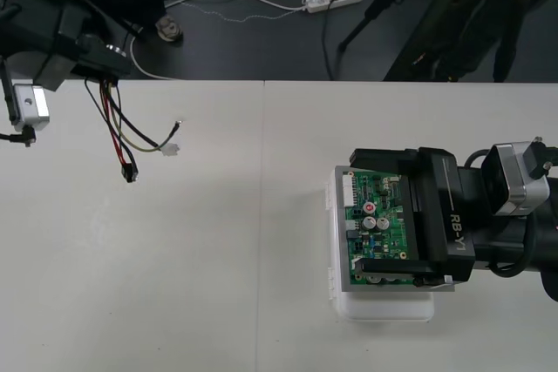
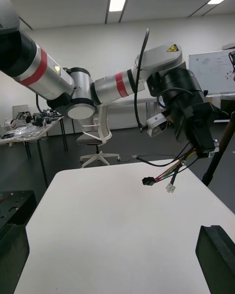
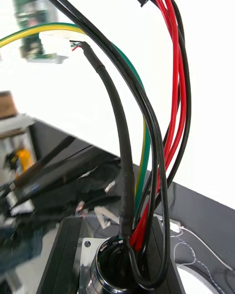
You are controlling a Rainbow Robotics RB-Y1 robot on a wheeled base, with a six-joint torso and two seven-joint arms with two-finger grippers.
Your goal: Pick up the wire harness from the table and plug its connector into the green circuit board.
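Several thin wires (image 3: pixel 174 93), round metal socket (image 3: pixel 105 276)

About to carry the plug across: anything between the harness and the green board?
Nothing lies on the table between them. The right gripper sits over the green circuit board, jaws open, covering its right part. The left gripper holds the harness at the table's far left corner.

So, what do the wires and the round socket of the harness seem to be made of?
The wires: probably plastic-coated, smooth with slight gloss, in red, black, green-yellow; one looks sleeved in matte black tubing. The socket: looks like metal, silver-grey with bright reflections on its rim.
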